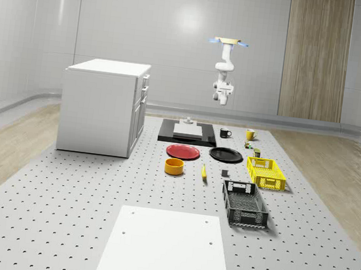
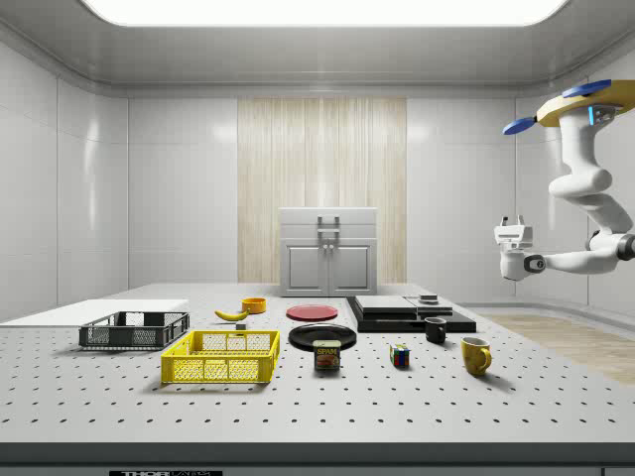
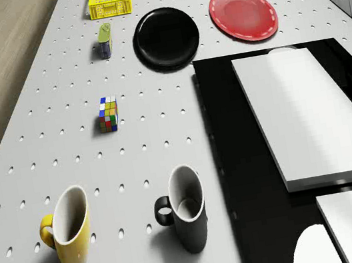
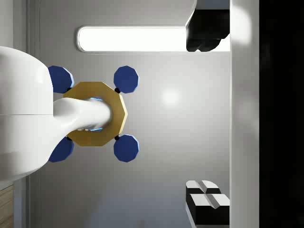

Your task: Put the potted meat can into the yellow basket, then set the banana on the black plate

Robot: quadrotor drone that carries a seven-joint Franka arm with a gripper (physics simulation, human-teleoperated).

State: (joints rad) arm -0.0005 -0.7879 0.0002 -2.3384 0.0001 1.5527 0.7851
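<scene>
The potted meat can [image 2: 327, 355] stands upright on the table between the yellow basket [image 2: 220, 357] and a Rubik's cube [image 2: 399, 355]; the drone view has the potted meat can [image 3: 104, 39] beside the black plate [image 3: 166, 36]. The banana [image 2: 231, 314] lies farther off near an orange bowl [image 1: 174, 166]. My drone [image 1: 229, 42] hovers high over the table's far end, above the mugs and the black slab. The gripper [image 2: 513, 222] hangs in the air well above the table, fingers pointing up. In the wrist view the gripper [image 4: 207, 118] is open with nothing in it, facing the ceiling and the drone's rotors.
A black mug [image 3: 186, 207] and a yellow mug [image 3: 69, 229] stand below the drone. A red plate [image 3: 243, 13], a black slab [image 1: 188, 133] with white blocks, a black basket [image 1: 244, 203] and a white cabinet [image 1: 103, 106] also stand on the table.
</scene>
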